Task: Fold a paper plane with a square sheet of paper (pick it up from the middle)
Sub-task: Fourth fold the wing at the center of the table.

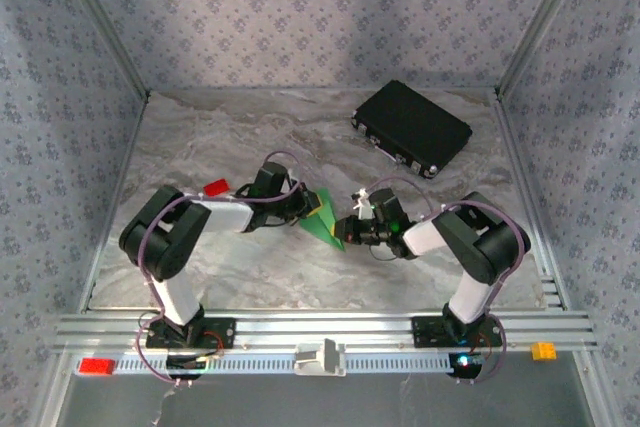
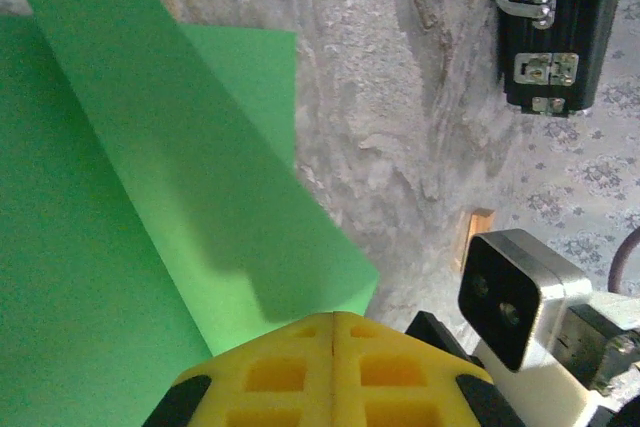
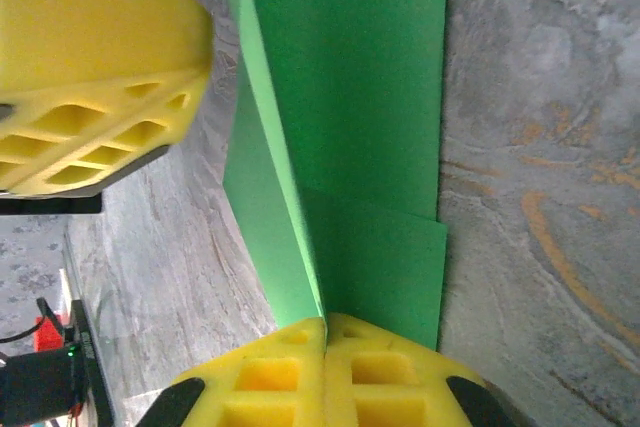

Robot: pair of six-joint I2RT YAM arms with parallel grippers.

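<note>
The square sheet of paper (image 1: 324, 219), bright green and partly folded, lies at mid-table between my two grippers. My right gripper (image 3: 325, 321) is shut on a raised fold of the paper (image 3: 280, 197), which runs edge-on into the seam between its fingers. The lower layers (image 3: 370, 97) lie flat on the table. My left gripper (image 2: 333, 319) is shut, its tips at the near end of a lifted green flap (image 2: 200, 167). That flap faces the camera and no paper shows in the seam. From above, the left gripper (image 1: 306, 205) and right gripper (image 1: 346, 231) flank the paper.
A black case (image 1: 412, 129) lies at the back right, its latches (image 2: 545, 67) visible past the left gripper. A small red block (image 1: 216, 188) sits by the left arm. On the front rail are a red piece (image 1: 97, 366) and an orange piece (image 1: 543, 350).
</note>
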